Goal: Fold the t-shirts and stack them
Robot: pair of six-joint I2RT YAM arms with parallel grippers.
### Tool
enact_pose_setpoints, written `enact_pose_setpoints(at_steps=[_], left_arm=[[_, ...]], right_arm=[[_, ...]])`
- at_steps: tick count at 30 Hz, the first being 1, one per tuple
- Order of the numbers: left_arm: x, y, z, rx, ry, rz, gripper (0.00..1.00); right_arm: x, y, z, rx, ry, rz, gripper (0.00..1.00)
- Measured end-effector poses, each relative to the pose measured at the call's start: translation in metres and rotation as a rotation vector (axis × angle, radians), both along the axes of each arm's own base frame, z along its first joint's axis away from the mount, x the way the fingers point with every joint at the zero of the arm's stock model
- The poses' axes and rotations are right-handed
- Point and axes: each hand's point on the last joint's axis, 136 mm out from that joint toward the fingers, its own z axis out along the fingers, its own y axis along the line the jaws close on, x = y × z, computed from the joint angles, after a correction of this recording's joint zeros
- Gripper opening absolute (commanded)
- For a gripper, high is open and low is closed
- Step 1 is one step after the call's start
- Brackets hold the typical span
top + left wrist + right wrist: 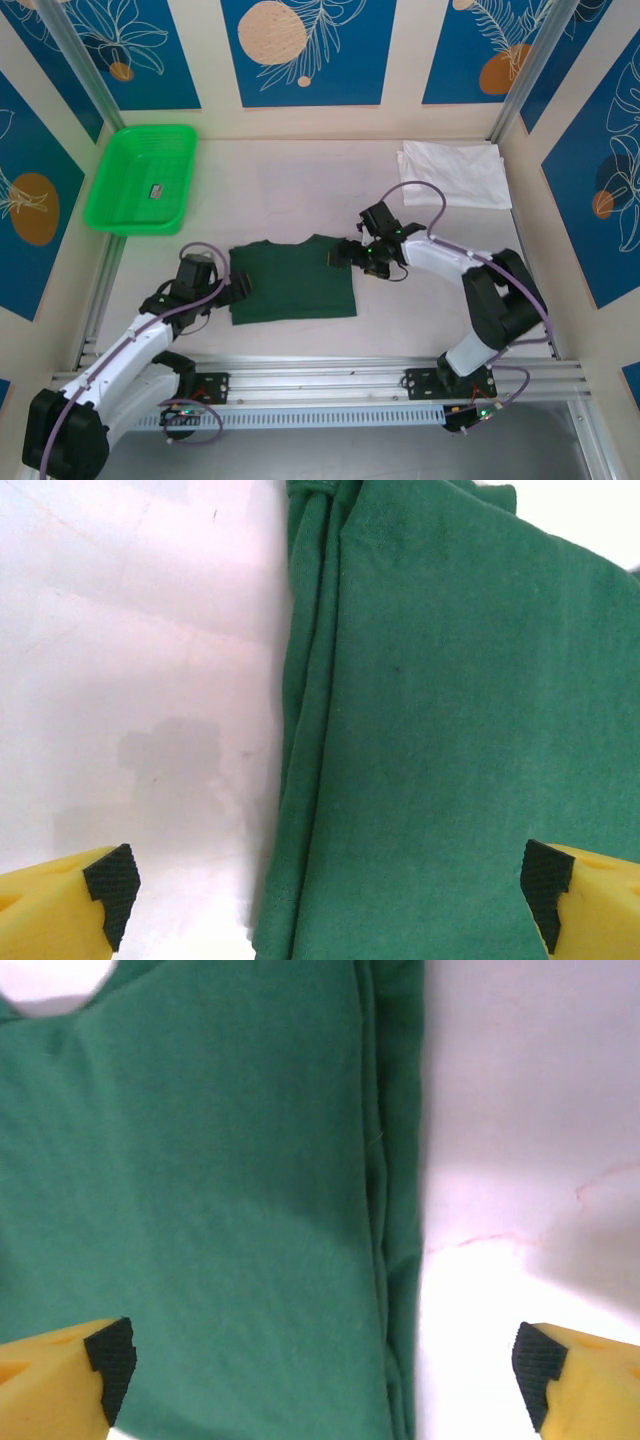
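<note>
dark green t-shirt lay folded into a rough rectangle on the pale table, near the front edge and between the two arms. its cloth looked soft and matte, with layered folds running along both side edges and a curved neckline at the far edge. the white t-shirt lay as a flattened, slightly rumpled rectangle at the far right corner, well apart from the green one. a bright green plastic basket with sloped walls sat at the far left, with a small dark item in it, too small to make out. the left gripper hung at the green shirt's left edge, spread wide and holding nothing; its wrist view had one finger over bare table and the other over green cloth, the folded edge between them. the right gripper hung at the shirt's right edge near the far corner, likewise wide apart and empty, straddling that edge. black ridged pads capped the yellow fingertips.
</note>
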Motion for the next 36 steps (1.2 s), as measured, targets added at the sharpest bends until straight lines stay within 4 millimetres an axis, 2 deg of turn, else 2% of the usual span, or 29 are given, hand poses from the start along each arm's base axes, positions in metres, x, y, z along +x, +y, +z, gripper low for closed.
enact_pose_setpoints(at_steps=[5, 13, 18, 23, 26, 30, 33, 36], left_arm=[[-0.001, 0.001, 0.005, -0.006, -0.035, -0.003, 1.00], [0.000, 0.001, 0.013, -0.020, -0.073, -0.002, 1.00], [-0.001, 0.001, 0.015, -0.023, -0.081, -0.002, 1.00], [-0.002, 0.001, 0.014, -0.025, -0.081, 0.000, 1.00], [-0.003, 0.002, 0.015, -0.026, -0.084, 0.000, 1.00], [-0.003, 0.002, 0.017, -0.031, -0.095, 0.001, 1.00], [-0.004, 0.002, 0.018, -0.031, -0.097, 0.001, 1.00], [-0.006, 0.003, 0.017, -0.033, -0.092, 0.005, 1.00]], right_arm=[[0.000, 0.006, -0.026, -0.137, 0.044, 0.035, 0.94], [0.001, 0.025, -0.033, -0.272, 0.041, 0.076, 0.72], [0.002, 0.023, -0.038, -0.361, 0.052, 0.054, 0.53], [0.002, 0.047, -0.038, -0.358, 0.022, 0.081, 0.28], [0.003, 0.053, -0.037, -0.353, 0.010, 0.087, 0.20], [0.007, 0.049, -0.033, -0.371, 0.004, 0.101, 0.00], [0.015, 0.042, -0.031, -0.375, -0.004, 0.103, 0.00], [0.036, 0.019, -0.029, -0.411, -0.026, 0.078, 0.00]])
